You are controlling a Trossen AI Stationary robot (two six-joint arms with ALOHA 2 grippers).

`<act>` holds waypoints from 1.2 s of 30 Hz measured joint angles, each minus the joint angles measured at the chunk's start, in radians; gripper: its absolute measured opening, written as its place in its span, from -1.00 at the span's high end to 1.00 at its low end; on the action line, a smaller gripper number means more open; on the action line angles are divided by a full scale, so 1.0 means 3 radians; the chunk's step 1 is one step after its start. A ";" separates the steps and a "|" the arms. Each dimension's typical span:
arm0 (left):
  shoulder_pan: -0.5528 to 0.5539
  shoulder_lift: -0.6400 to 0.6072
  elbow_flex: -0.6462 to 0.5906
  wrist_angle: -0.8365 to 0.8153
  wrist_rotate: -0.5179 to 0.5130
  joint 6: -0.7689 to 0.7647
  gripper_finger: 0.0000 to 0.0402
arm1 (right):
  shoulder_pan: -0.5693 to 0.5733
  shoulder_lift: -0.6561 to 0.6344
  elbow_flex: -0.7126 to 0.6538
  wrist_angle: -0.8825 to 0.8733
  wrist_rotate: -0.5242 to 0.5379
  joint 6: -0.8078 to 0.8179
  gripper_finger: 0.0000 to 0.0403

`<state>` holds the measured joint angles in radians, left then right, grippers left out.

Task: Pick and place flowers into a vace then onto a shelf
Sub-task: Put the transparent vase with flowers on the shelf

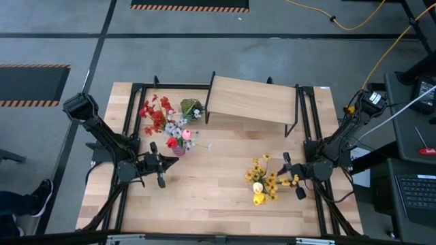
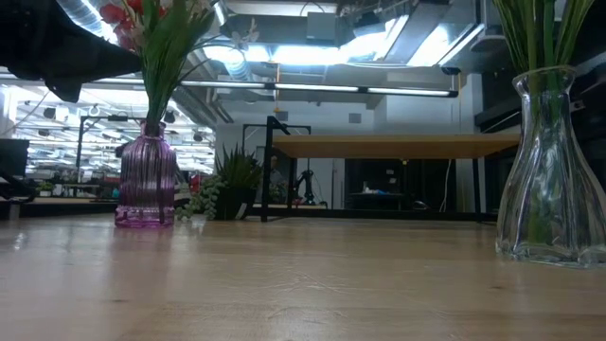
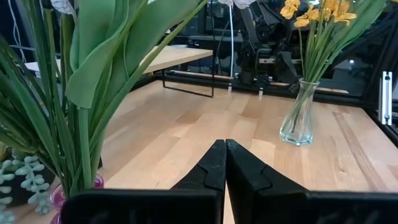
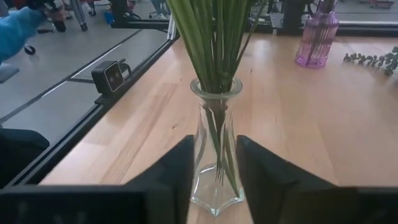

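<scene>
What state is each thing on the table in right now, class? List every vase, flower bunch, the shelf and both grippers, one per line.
Clear vase: upright on the table, holding yellow flowers.
Purple vase: upright, holding mixed flowers.
Red flowers: standing in the purple vase.
Shelf: standing, nothing on top.
Left gripper: shut, empty, beside the purple vase.
Right gripper: open, fingers pointing at the clear vase.

Left pincer [image 1: 159, 168] shut; right pincer [image 1: 293, 175] fingers parted.

Even bright overhead light, soft shadows; ceiling lights [image 2: 407, 47] glare in low view, background hazy.
</scene>
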<state>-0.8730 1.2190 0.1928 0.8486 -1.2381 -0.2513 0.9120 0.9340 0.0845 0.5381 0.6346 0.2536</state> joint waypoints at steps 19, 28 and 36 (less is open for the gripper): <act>0.0000 0.0000 0.0000 -0.0028 0.0014 0.0005 0.99 | -0.0219 0.0651 0.0010 0.0695 -0.0088 -0.0021 -0.25; 0.0000 0.0000 0.0000 -0.0048 0.0093 0.0003 0.98 | -0.0219 0.1357 0.0430 0.0741 -0.0067 -0.0085 -0.23; 0.0000 0.0000 0.0000 -0.0051 0.0223 0.0007 0.98 | -0.0274 0.1673 0.0642 0.0761 0.0175 0.0064 -0.23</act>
<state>-0.8730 1.2190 0.1928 0.8333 -1.1711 -0.2493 0.8298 1.4360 0.2771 0.7666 0.6871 0.2728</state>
